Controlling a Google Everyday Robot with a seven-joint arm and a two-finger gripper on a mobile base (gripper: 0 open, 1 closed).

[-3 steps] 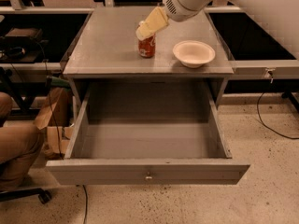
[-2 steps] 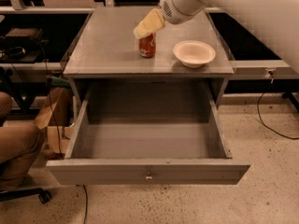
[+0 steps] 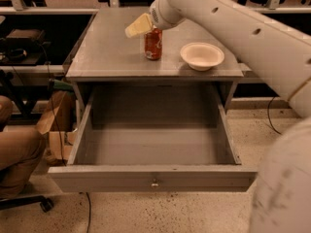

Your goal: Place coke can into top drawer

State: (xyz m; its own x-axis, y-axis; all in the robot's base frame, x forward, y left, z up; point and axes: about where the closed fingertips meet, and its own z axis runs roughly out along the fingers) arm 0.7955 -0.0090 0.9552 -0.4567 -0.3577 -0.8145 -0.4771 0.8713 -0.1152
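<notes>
The coke can [image 3: 153, 44] is red with a silver top and stands upright on the grey cabinet top [image 3: 112, 52], near its middle. My gripper [image 3: 136, 27] is cream-coloured and hangs just above and to the left of the can's top, close to it. The top drawer [image 3: 151, 177] is pulled fully out toward the camera; its grey inside shows nothing in it, and a small metal knob [image 3: 154, 183] sits at the centre of its front panel. My white arm [image 3: 252, 38] reaches in from the right.
A cream-white bowl [image 3: 202, 55] sits on the cabinet top right of the can. A seated person's leg [image 3: 14, 152] and a cardboard box [image 3: 54, 125] are at the left of the drawer. Cables run over the speckled floor [image 3: 160, 212].
My gripper has shifted a little left, from over the can to its upper left. The arm has swung nearer the camera and now fills the right side. The can has stayed put.
</notes>
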